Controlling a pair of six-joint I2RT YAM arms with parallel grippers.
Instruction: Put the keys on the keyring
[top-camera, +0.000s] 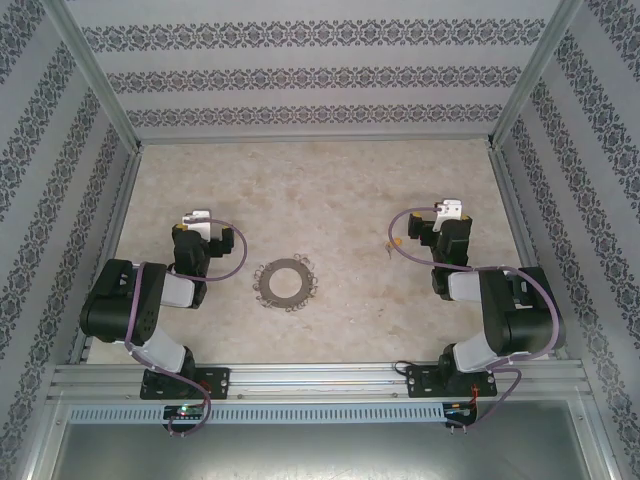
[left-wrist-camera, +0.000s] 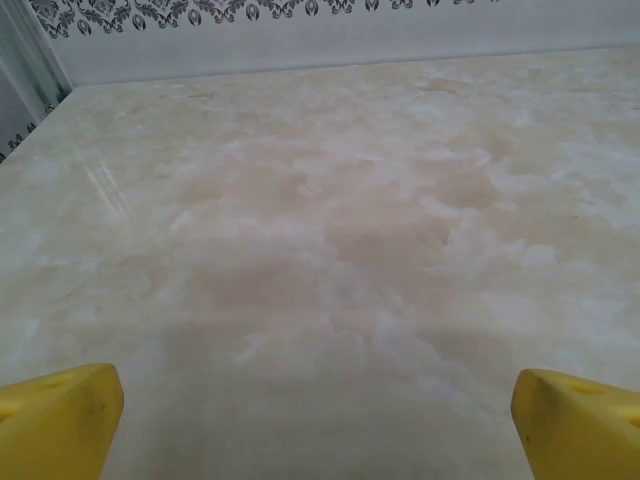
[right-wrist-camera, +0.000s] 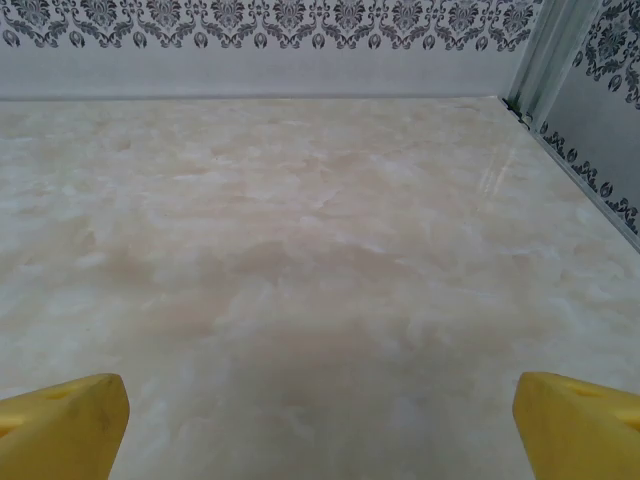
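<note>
The keyring, a flat grey ring fringed with small wire loops, lies on the marble table between the two arms. A tiny yellow-orange key lies to its right, just left of the right arm's wrist. My left gripper sits folded back left of the ring, well apart from it. My right gripper sits right of the key. In the wrist views, the left gripper and the right gripper each show yellow fingertips spread wide over bare table, holding nothing.
Patterned walls with metal posts close in the table at the back and both sides. A metal rail carrying the arm bases runs along the near edge. Purple cables loop beside each wrist.
</note>
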